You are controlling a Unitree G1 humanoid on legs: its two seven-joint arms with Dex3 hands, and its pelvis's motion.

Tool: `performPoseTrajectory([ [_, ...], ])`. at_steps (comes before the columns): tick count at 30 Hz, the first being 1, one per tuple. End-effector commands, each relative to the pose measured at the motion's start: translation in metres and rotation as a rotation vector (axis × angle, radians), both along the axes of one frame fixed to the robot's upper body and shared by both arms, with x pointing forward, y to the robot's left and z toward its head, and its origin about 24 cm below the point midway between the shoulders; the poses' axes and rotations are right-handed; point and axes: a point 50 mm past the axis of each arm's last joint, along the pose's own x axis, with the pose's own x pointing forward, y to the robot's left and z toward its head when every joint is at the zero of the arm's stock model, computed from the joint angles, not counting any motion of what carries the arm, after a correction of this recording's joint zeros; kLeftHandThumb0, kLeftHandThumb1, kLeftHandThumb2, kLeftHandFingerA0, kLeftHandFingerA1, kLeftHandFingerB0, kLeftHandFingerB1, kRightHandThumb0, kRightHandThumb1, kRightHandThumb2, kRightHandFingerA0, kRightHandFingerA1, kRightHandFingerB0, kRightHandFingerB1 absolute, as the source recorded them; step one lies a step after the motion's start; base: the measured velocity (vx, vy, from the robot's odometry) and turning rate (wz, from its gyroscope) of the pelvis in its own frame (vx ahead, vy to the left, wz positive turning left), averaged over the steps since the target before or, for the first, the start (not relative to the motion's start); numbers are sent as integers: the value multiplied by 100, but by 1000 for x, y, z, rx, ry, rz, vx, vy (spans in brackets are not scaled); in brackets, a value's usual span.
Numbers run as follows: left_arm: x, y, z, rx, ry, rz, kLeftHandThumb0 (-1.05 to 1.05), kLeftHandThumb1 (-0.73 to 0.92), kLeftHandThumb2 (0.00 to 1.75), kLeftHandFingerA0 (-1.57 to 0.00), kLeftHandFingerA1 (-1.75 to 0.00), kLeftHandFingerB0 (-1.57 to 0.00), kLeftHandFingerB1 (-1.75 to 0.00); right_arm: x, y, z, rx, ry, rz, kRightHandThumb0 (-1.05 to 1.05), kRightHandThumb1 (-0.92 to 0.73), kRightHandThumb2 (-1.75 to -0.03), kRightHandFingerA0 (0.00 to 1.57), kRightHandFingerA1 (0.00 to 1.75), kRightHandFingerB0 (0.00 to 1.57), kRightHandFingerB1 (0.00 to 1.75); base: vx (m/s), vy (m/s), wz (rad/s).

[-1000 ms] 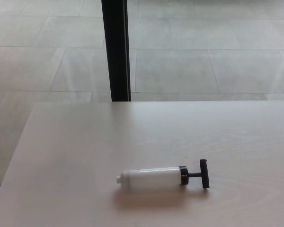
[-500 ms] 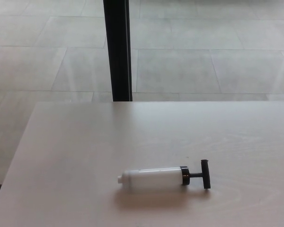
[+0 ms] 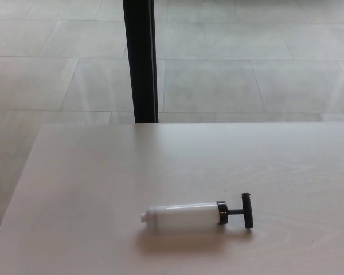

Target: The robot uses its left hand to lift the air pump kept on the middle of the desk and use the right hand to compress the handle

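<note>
Lying on desk (image 3: 92, 172) | air pump (image 3: 183, 216) | no readable writing

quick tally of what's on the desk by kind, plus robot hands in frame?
Air pump (white barrel, black T-handle), lying on its side on the desk: 1
Robot hands: 0, neither shows
Total: 1

We see air pump (image 3: 183, 216) lying flat on desk (image 3: 103, 183), toward near edge, right of centre. Pump body points left; handle (image 3: 247, 210) at right end, crosswise to body. Behind desk far edge: upright post (image 3: 140, 60), left of pump, standing on tiled floor (image 3: 246, 69). Floor also left of desk.
</note>
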Motion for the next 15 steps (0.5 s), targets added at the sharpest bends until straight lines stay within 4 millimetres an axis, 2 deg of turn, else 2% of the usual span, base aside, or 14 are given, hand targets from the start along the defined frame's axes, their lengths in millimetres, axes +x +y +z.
performPoseTrajectory([
  [1,-5,8,9,52,-1,17,-60,74,62,-43,-54,-35,-40,4,5,-5,25,70,17,-76,-82,-62,29,103,15,77,0,0,0],
  [3,-5,7,9,53,20,-1,-59,76,62,-42,-52,-35,-39,2,8,-9,22,85,51,-75,-81,-62,31,101,15,76,0,0,0],
  [4,-5,7,9,60,57,-30,-59,75,62,-45,-51,-37,-39,-2,12,-14,14,110,82,-74,-81,-63,34,99,20,75,0,0,0],
  [5,-8,6,8,60,78,-47,-60,76,62,-46,-51,-38,-39,-8,13,-16,5,133,91,-74,-80,-64,36,106,23,77,0,0,0],
  [6,-8,5,8,57,75,-55,-61,76,62,-44,-52,-38,-40,-10,14,-17,3,136,111,-75,-81,-64,34,98,24,75,0,0,0],
  [7,-8,5,8,55,72,-58,-61,76,62,-44,-52,-38,-40,-11,15,-18,3,136,119,-75,-81,-64,34,98,24,75,0,0,0],
  [8,-4,6,8,59,62,-54,-59,74,62,-47,-57,-45,-45,-16,16,-19,5,138,121,-73,-78,-63,34,101,25,75,0,0,0],
  [9,1,6,7,50,74,-77,-60,73,62,-46,-54,-41,-41,-22,17,-22,4,159,130,-74,-79,-62,39,97,31,75,0,0,0],
  [10,3,6,6,51,91,-92,-61,73,62,-47,-53,-42,-41,-22,18,-22,-2,158,138,-73,-79,-63,38,96,31,75,0,0,0],
  [11,4,6,6,49,93,-97,-56,56,97,-46,-65,-28,-52,-22,18,-23,-6,166,136,-74,-79,-64,40,97,32,75,0,0,0],
  [12,6,6,5,47,91,-101,-56,56,97,-46,-65,-28,-52,-22,18,-23,-9,166,133,-74,-79,-64,40,97,32,75,0,0,0],
  [13,7,6,5,46,93,-113,-60,72,61,-45,-53,-41,-42,-22,18,-22,-14,168,139,-73,-80,-64,43,104,32,74,0,0,0],
  [14,9,6,5,44,104,-132,-52,53,96,-45,-65,-29,-53,-21,19,-22,-21,166,156,-70,-80,-64,43,98,33,72,0,0,0],
  [15,9,6,5,44,104,-132,-52,53,96,-45,-65,-29,-53,-21,19,-22,-21,166,156,-70,-80,-64,43,98,33,72,0,0,0],
])
